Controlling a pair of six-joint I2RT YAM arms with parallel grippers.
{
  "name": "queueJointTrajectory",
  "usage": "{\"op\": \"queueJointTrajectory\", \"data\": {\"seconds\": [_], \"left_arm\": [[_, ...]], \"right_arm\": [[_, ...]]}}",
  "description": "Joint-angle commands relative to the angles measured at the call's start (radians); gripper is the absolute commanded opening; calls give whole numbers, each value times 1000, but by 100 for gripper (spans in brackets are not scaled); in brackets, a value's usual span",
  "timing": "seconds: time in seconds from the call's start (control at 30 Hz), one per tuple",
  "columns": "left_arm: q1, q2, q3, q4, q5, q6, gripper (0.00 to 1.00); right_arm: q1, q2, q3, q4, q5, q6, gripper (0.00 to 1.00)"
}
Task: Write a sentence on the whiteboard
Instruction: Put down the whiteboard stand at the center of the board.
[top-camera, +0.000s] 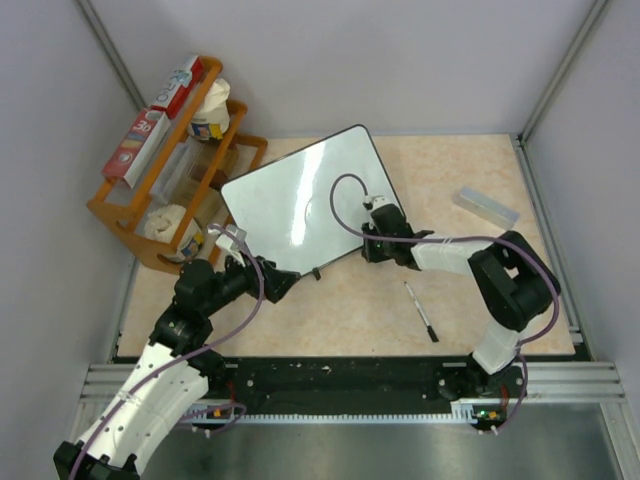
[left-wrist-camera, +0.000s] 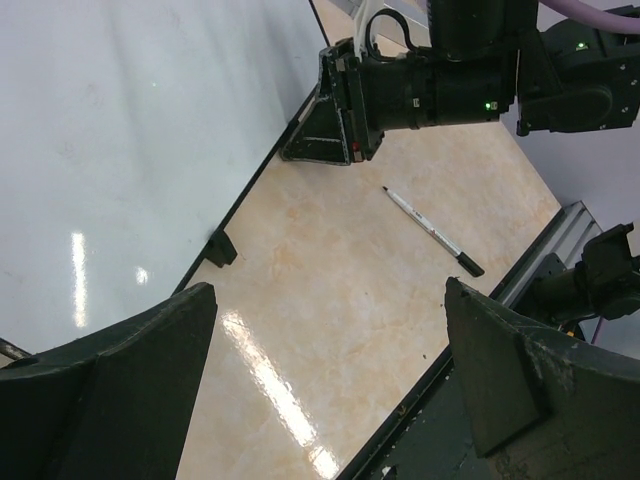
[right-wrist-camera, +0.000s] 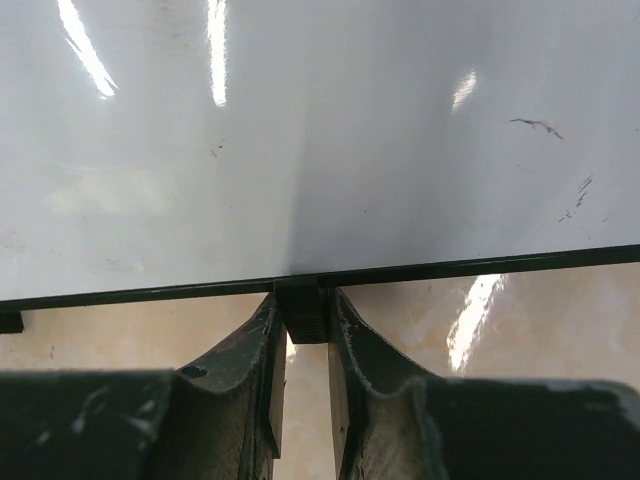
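Observation:
The whiteboard (top-camera: 300, 195) lies at an angle mid-table, glossy white with a thin black rim. No written sentence shows on it. The right wrist view shows only a few small dark marks (right-wrist-camera: 540, 125) on the board (right-wrist-camera: 320, 130). My right gripper (top-camera: 372, 243) is shut on a small black clip (right-wrist-camera: 302, 312) on the board's near edge. My left gripper (top-camera: 283, 281) is open and empty by the board's near corner, its fingers (left-wrist-camera: 110, 390) spread wide above bare table. The left wrist view also shows the board (left-wrist-camera: 130, 150), another clip (left-wrist-camera: 220, 247) and the right gripper (left-wrist-camera: 320, 130).
A black-capped marker pen (top-camera: 420, 312) lies on the table near the right arm and shows in the left wrist view (left-wrist-camera: 432, 232). A small grey flat bar (top-camera: 485, 207) lies at the right. A wooden rack (top-camera: 165, 165) with boxes and bags stands at the back left.

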Motion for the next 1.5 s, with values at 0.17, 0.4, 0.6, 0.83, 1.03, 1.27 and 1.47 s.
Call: {"op": "queueJointTrajectory", "data": {"seconds": [0.17,0.4,0.6,0.83,1.03,1.27,1.47], "left_arm": [[0,0,-14,68,15,-9,99],[0,35,1,42,-3,0,99],[0,63,-6,75,16,-12,99],[0,75,-11,80,36,-2,99],[0,95,-11,86,55,5,99],[0,109,-14,76,53,23,99],[0,113,-16,68,55,32,99]], "right_arm": [[-24,-125,-172,-119,29,139,0],[-108,-273,-306,-148,-12,214,0],[-161,-349,-327,-161,-10,248,0],[-167,-350,-376,-179,-14,343,0],[-167,-367,-350,-204,-3,326,14],[-167,-384,-319,-224,30,312,29],[-167,-329,-261,-237,82,305,19]]}}
